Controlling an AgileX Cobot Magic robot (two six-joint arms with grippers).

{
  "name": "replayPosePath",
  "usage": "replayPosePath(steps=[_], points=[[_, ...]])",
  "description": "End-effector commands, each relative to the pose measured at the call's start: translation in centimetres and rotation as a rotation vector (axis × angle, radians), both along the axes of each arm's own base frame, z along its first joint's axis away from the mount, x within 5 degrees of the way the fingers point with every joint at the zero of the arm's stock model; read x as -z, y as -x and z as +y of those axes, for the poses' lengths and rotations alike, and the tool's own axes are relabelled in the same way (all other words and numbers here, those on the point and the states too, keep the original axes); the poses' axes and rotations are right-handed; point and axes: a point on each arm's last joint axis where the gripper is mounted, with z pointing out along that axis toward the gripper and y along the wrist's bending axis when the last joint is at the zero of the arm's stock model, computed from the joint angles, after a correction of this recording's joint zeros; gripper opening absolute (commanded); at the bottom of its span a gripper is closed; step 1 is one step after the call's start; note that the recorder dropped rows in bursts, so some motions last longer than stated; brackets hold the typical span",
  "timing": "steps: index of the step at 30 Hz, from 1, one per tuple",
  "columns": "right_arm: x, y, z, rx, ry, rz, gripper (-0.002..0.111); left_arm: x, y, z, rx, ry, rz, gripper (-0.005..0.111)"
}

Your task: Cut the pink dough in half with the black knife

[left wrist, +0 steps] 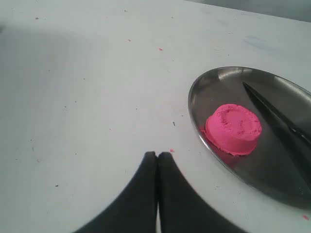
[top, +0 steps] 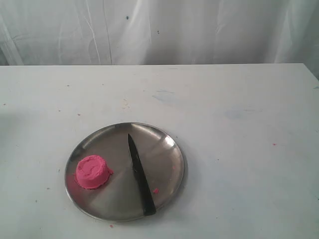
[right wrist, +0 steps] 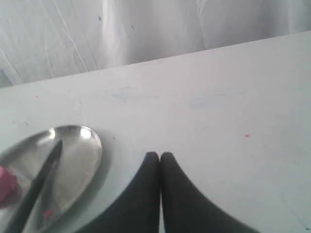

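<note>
No readable text, label, brand, number or sign anywhere

Light was soft and even across the white table (top: 239, 109), bright without harsh edges. The steel plate (top: 169, 144) served as the clearest gauge: its far rim caught a pale sheen, and a dim shadow hugged its near-right edge. In the left wrist view a broad grey shadow lay over the table well away from the plate (left wrist: 204, 90). The right wrist view was the softest, with the plate (right wrist: 90, 141) and the curtain (right wrist: 146, 29) beyond it hazy, perhaps out of focus. Straight edges showed no obvious bending.
</note>
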Motion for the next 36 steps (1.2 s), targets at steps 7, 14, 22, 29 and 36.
replayPosePath(steps=[7,14,22,29,36], points=[[-2.7,-0.2,-0.8,0.092,-0.654,-0.16,0.0,0.1,0.0,0.0,-0.004,0.0,-0.003,0.0],[-3.9,0.0,-1.6,0.126,-0.764,-0.301,0.0,0.1,0.0,0.0,-0.004,0.0,-0.003,0.0],[-5.9,0.5,-1.0,0.051,-0.75,-0.276,0.0,0.1,0.0,0.0,-0.004,0.0,-0.005,0.0],[-13.9,3.9,-1.2,-0.018,-0.38,-0.696,0.0,0.1,0.0,0.0,-0.004,0.0,-0.005,0.0],[-21.0,6.2,0.2,-0.097,0.1,-0.978,0.0,0.1,0.0,0.0,-0.004,0.0,-0.005,0.0]])
